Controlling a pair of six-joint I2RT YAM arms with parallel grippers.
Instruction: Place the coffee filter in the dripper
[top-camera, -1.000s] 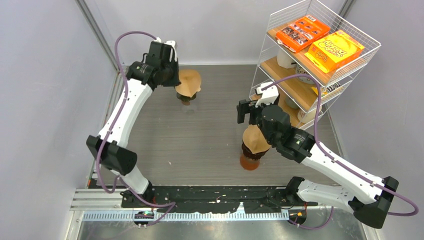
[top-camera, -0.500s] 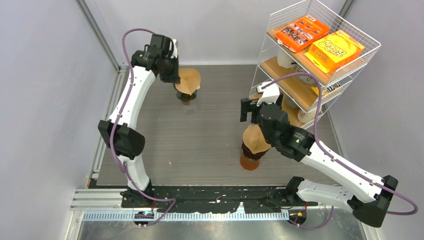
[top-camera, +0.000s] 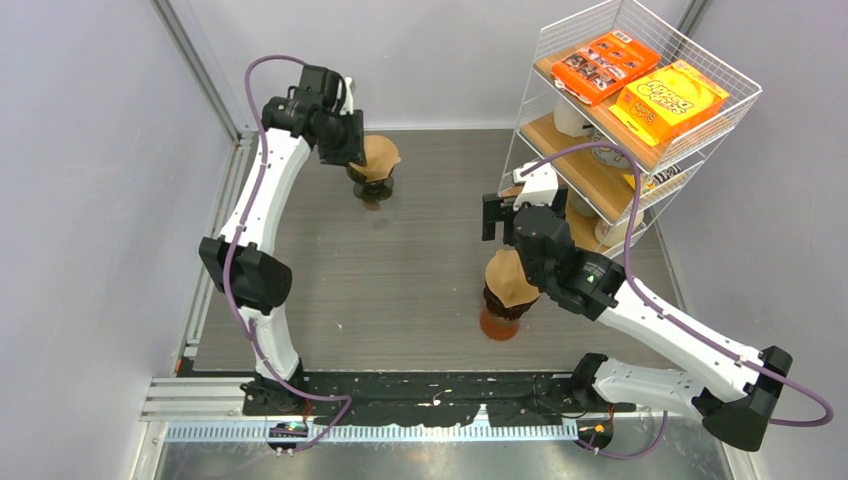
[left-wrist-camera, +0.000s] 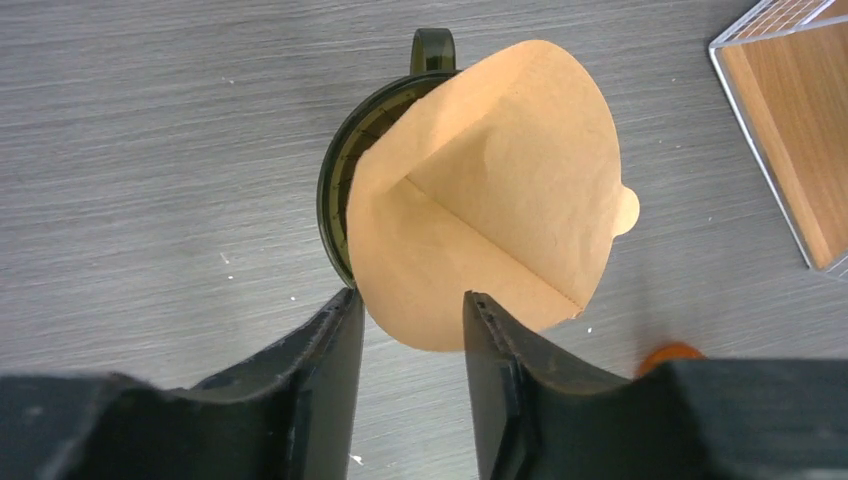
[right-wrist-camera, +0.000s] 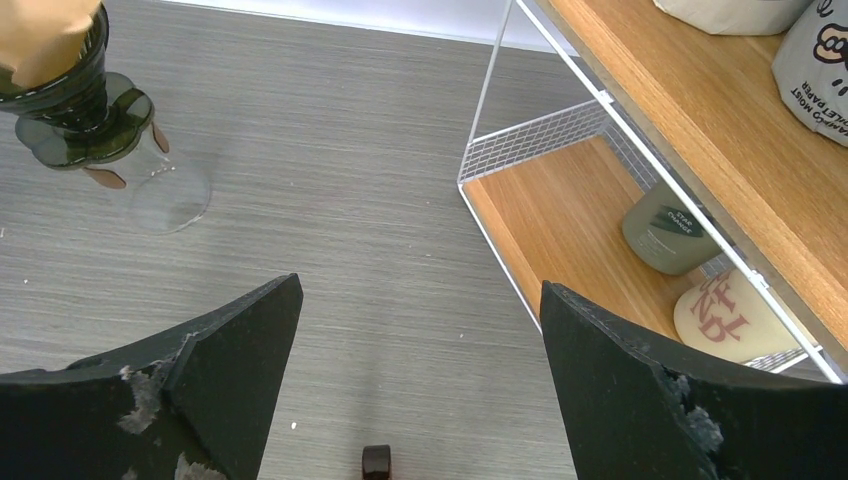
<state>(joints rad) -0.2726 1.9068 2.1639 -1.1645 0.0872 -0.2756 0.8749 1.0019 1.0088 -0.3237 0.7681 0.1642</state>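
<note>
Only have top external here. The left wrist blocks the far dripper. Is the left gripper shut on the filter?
Observer: No. In the left wrist view the left gripper is open, and the filter has its low edge in the gap.
Operator: Seated square?
Observer: No. It sits off to one side, and the dripper shows bare rim on the other side.
Operator: Right gripper holding anything?
Observer: In the right wrist view the right gripper is wide open and holds nothing.
</note>
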